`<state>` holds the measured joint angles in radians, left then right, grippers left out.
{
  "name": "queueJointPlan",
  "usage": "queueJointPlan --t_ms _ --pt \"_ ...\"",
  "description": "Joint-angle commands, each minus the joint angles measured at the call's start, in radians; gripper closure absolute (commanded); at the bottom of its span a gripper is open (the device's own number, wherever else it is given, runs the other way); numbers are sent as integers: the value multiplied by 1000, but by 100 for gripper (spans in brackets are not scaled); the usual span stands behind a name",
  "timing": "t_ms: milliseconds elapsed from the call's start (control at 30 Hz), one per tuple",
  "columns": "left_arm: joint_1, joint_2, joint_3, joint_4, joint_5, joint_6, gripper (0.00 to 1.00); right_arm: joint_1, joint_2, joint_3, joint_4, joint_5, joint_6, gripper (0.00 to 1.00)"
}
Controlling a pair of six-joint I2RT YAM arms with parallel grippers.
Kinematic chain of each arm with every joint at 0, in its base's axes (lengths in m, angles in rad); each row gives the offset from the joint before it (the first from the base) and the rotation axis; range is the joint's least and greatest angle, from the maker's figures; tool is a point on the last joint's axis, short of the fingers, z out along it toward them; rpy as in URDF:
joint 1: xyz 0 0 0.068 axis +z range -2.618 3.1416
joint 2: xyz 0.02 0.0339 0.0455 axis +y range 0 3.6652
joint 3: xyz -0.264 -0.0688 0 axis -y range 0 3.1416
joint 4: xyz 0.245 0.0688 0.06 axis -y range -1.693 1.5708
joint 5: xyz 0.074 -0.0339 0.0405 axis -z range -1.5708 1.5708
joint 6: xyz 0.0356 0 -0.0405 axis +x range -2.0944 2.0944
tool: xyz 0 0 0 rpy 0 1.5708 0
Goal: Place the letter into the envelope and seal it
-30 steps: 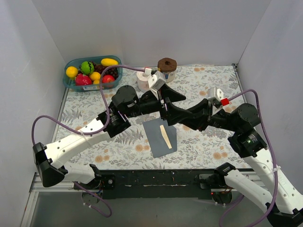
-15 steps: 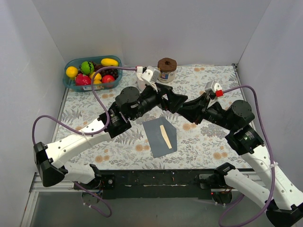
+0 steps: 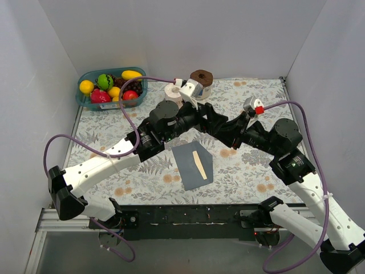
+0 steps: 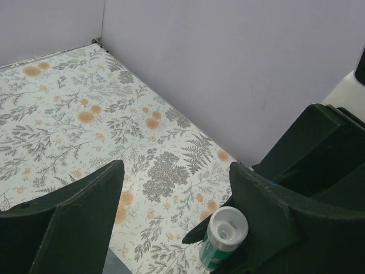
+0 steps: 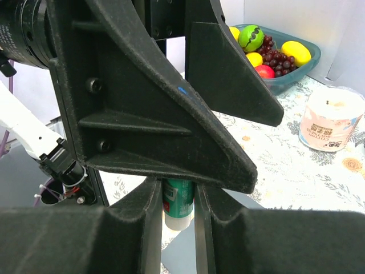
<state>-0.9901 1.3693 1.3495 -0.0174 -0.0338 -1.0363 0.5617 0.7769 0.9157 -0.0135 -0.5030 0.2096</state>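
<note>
Finding the envelope lying flat and slightly skewed on the floral table, nearer the front edge than the back. Seeing the letter only as a narrow cream-tan strip on the envelope's face. Meeting in the air just beyond its far edge: left gripper standing spread wide and holding nothing, right gripper squeezing a green-and-white tube just beside one left finger. Leaving patterned tabletop running wide on both sides of the envelope toward the walls. Sitting along the far edge: fruit basket in the left corner, paper roll and brown-lidded jar behind the grippers.
</note>
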Motion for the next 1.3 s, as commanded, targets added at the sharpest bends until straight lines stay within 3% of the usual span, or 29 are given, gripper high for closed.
queueJointPlan --t_ms 0,233,400,467,567,700,800,900,967,1067,1267 --pt "1 -18 30 -16 15 22 31 3 -10 23 26 3 5 99" --pt "1 -38 5 8 25 27 55 3 -5 25 18 -9 4 99" --pt "1 -58 -10 39 87 36 90 4 -7 23 20 -41 4 99" --pt "1 -75 -29 68 154 39 98 3 -10 22 33 -71 4 99" --pt "1 -107 -65 135 265 44 100 3 -22 11 96 -198 5 99" --pt "1 -127 -79 207 535 48 100 6 -73 -31 265 -441 77 99" --pt "1 -122 -67 218 606 45 100 3 -109 -43 328 -494 93 99" --pt "1 -125 -70 209 545 35 43 4 -131 -37 279 -423 79 99" --pt "1 -130 -69 192 439 24 19 3 -130 -14 213 -344 33 99" --pt "1 -133 -64 165 253 -5 4 3 -105 9 113 -198 2 99" --pt "2 -164 -79 149 -35 -41 2 4 -59 26 63 -97 11 99"
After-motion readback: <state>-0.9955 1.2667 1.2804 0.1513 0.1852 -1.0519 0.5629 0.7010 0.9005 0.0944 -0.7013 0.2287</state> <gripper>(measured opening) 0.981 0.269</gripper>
